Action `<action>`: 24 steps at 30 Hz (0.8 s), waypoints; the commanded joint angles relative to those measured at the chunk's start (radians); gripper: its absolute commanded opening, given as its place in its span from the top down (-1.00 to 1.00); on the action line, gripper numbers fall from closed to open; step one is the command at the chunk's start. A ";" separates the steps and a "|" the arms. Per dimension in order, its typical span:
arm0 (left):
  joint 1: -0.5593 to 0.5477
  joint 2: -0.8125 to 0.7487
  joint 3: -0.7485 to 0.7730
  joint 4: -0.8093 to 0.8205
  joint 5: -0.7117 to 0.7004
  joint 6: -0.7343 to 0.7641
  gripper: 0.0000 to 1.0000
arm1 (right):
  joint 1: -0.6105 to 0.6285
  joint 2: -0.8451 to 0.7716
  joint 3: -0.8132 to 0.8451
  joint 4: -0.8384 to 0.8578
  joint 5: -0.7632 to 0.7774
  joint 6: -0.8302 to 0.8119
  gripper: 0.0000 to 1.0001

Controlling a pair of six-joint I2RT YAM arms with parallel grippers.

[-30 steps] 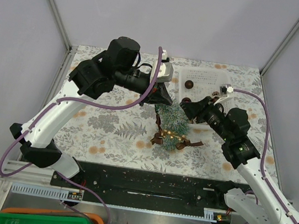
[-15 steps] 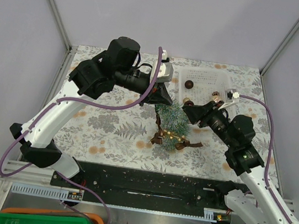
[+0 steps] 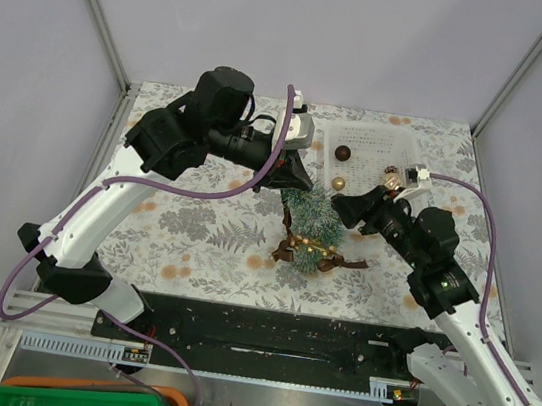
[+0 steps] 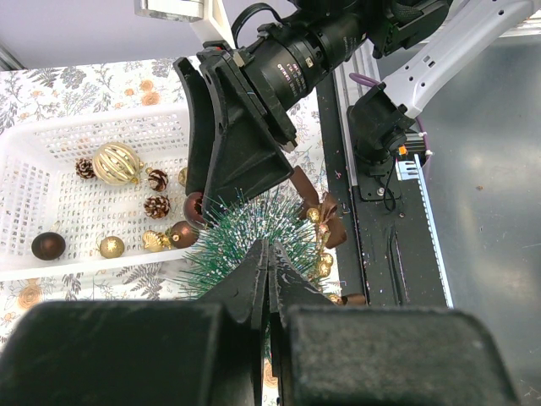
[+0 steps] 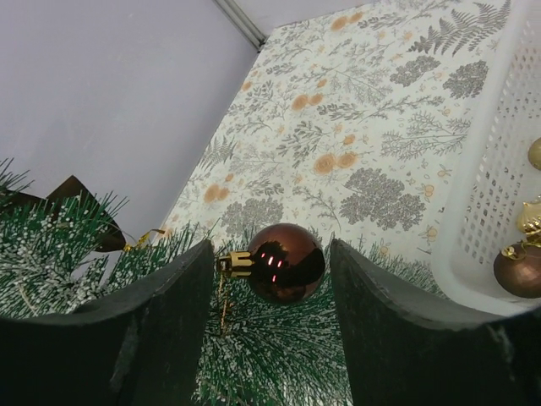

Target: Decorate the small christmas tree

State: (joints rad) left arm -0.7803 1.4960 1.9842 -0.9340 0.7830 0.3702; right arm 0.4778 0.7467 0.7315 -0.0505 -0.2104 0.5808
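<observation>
The small christmas tree [image 3: 309, 231] stands mid-table with a gold bead garland and brown ribbon [image 3: 332, 258] round its base. My left gripper [image 3: 301, 184] is shut on the tree's top. In the left wrist view its fingers [image 4: 269, 254] meet over the frosted bristles [image 4: 232, 241]. My right gripper [image 3: 340, 209] is open against the tree's right side. In the right wrist view [image 5: 270, 247] a shiny brown ball ornament [image 5: 285, 262] with a gold cap lies on the bristles [image 5: 279, 355] between the jaws, touching neither.
A white basket [image 3: 366, 141] behind the tree holds several ornaments: a gold ball [image 4: 116, 162], brown balls [image 4: 47, 245] and pine cones [image 4: 157, 205]. Its wall is close on the right in the right wrist view [image 5: 486, 203]. A black rail [image 3: 263, 328] runs along the near edge.
My right arm has moved only slightly. Its gripper stays at the tree's side. The left arm has not moved.
</observation>
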 commanded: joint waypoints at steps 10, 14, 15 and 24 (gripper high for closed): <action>-0.005 -0.008 0.039 0.018 0.021 0.004 1.00 | 0.008 -0.052 0.088 -0.129 0.132 -0.119 -0.36; -0.005 -0.008 0.039 0.012 0.022 0.009 1.00 | 0.008 -0.067 0.115 -0.172 0.152 -0.137 -0.42; -0.005 -0.008 0.039 0.012 0.021 0.010 1.00 | 0.008 -0.067 0.120 -0.179 0.154 -0.134 -0.43; -0.005 -0.011 0.041 0.014 0.019 0.009 1.00 | 0.008 -0.075 0.129 -0.203 0.181 -0.144 -0.50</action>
State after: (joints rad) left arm -0.7811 1.4960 1.9842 -0.9344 0.7830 0.3702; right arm 0.4778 0.6788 0.8135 -0.2428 -0.0696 0.4618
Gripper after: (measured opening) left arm 0.016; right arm 0.743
